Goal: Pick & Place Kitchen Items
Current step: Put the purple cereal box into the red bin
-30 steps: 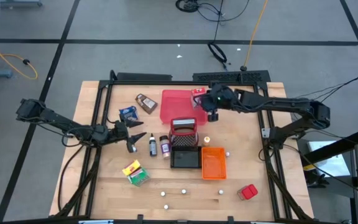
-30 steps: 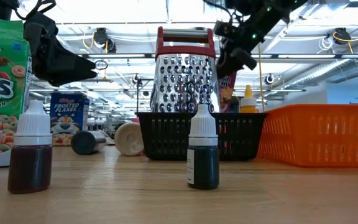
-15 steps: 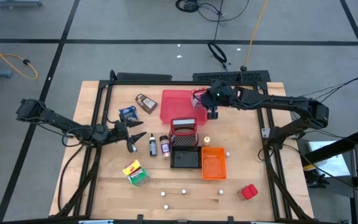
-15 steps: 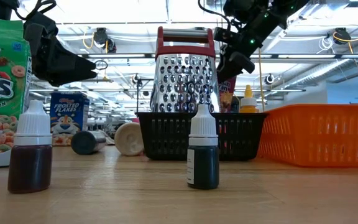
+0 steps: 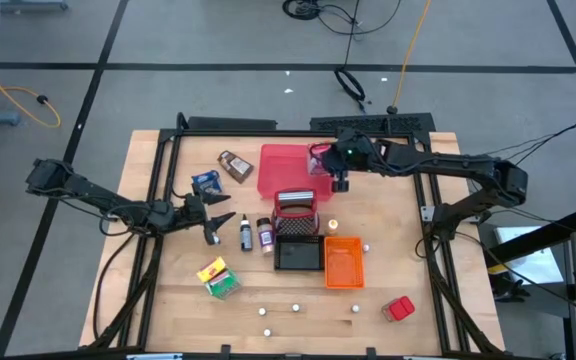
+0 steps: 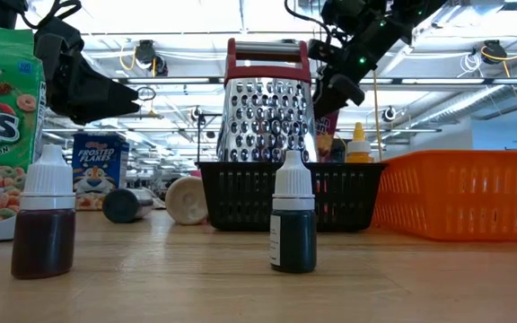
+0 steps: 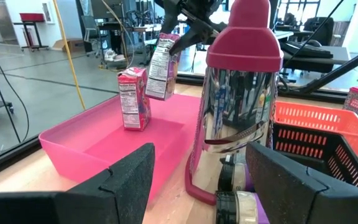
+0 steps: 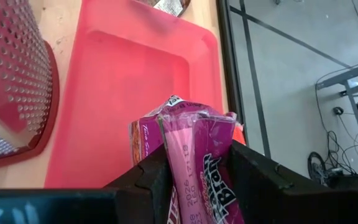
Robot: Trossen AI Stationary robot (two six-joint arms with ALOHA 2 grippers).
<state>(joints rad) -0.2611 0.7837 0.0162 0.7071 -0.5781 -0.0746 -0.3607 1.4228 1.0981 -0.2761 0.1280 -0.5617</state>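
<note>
Blue cereal box (image 6: pixel 96 170) in low view read "FROSTED FLAKES". Green cereal box (image 6: pixel 5 126) at the frame edge showed partial lettering, "...LE ...KS". Pink pouch (image 8: pixel 194 163) in right wrist view carried part of a brand word, not fully legible. Nutrition panels on pink cartons (image 7: pixel 133 98) unreadable.

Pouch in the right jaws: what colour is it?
Pink pouch with white lettering, clearest in the right wrist view.

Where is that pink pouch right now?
The right gripper holds the pink pouch above the red tray's right edge, beside a small carton standing in it.
</note>
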